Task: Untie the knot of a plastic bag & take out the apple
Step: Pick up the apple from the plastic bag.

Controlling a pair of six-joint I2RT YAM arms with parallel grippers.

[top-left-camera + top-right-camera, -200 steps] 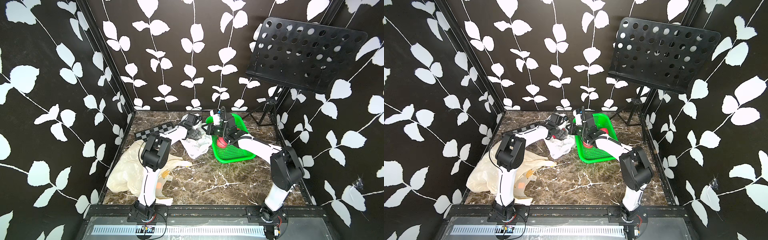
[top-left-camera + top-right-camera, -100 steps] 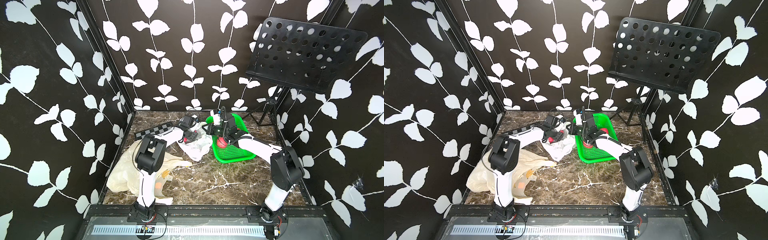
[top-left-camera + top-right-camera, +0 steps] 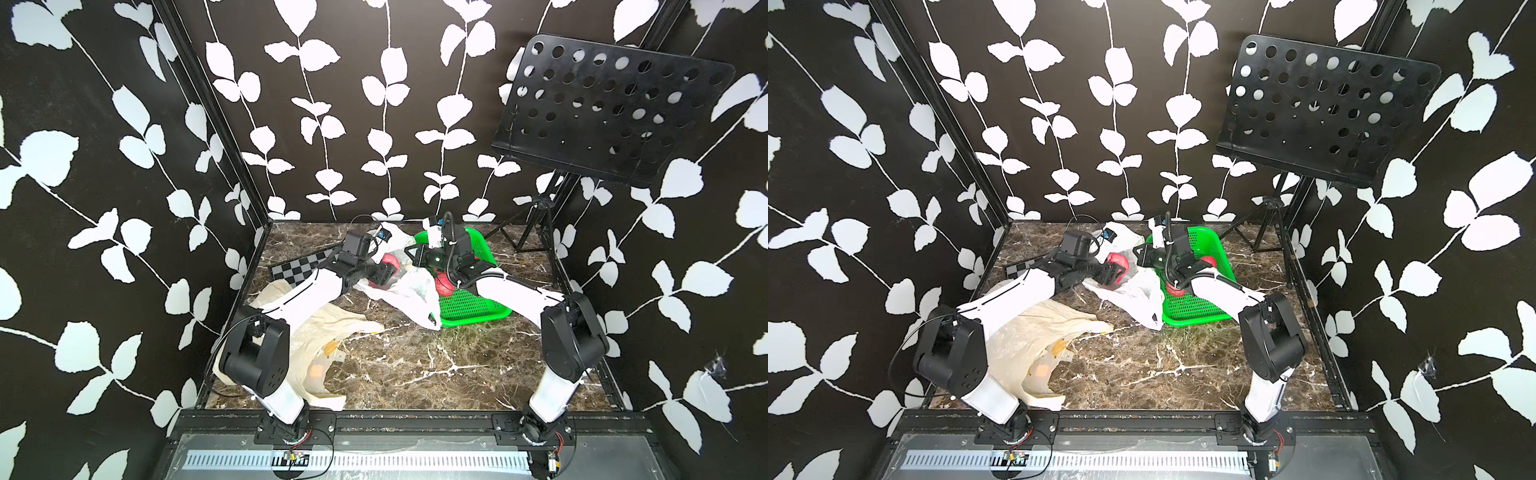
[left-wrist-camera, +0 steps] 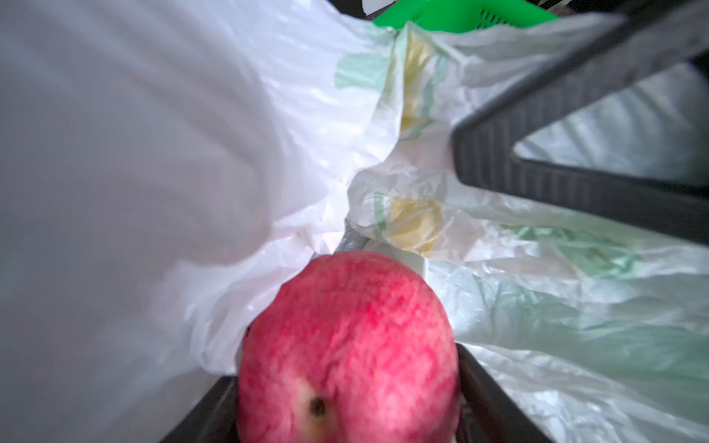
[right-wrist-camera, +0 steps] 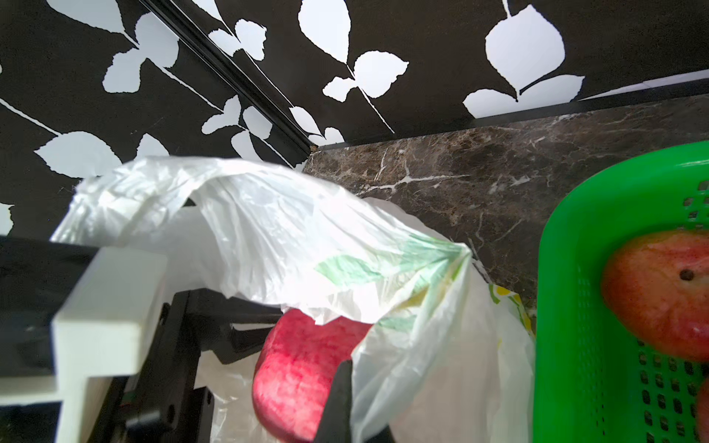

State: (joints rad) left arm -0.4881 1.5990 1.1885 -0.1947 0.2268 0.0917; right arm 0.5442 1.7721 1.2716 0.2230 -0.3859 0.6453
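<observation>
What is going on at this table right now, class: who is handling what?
The left gripper has its jaws closed around a red apple at the open mouth of the white plastic bag. The right gripper pinches a fold of that bag and holds it lifted. The apple is not yet clear of the plastic. Beside them, a green basket already holds other apples.
</observation>
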